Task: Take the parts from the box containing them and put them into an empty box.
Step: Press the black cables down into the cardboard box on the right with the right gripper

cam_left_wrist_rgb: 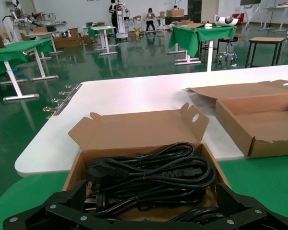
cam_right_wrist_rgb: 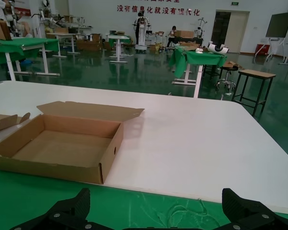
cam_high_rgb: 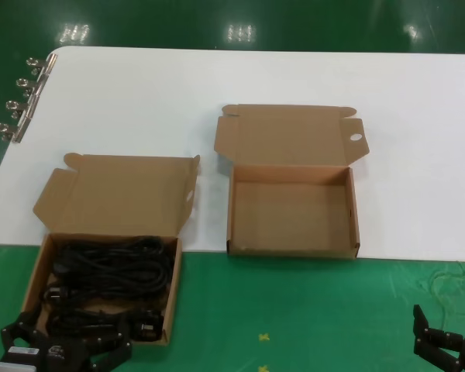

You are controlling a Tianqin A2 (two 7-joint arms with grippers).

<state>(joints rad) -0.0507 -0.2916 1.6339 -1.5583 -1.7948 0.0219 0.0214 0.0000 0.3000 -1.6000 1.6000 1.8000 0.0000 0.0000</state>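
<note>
left hand (cam_high_rgb: 62, 346) sits low at the near edge of the scene, fingers spread wide and released, hovering just at the front lip of the box of cords (cam_high_rgb: 39, 267), gripping nothing. from the left wrist view its two dark fingers (cam_left_wrist_rgb: 62, 203) splay apart on either side of the box's near wall, not touching the cables. inside, the black power cords (cam_high_rgb: 112, 271) lie bundled in loose coils filling the tray, chunky plugs (cam_left_wrist_rgb: 102, 171) pointing toward one side. that box rests partly on the green mat (cam_high_rgb: 294, 310) and partly against the white surface (cam_high_rgb: 217, 85), lid flap laid open behind it. right hand (cam_high_rgb: 449, 345) is parked low at the near right corner, well apart from both boxes, fingers open and grasping nothing; the right wrist view shows its finger (cam_right_wrist_rgb: 69, 206) tips spread over green mat. the empty box (cam_high_rgb: 353, 209) sits on the white surface to the right of the cord box, near it but not touching, lid open with a small oval hole (cam_high_rgb: 356, 137) in its right tab. a row of metal binder clips (cam_high_rgb: 19, 105) lines the surface's far left edge.
</note>
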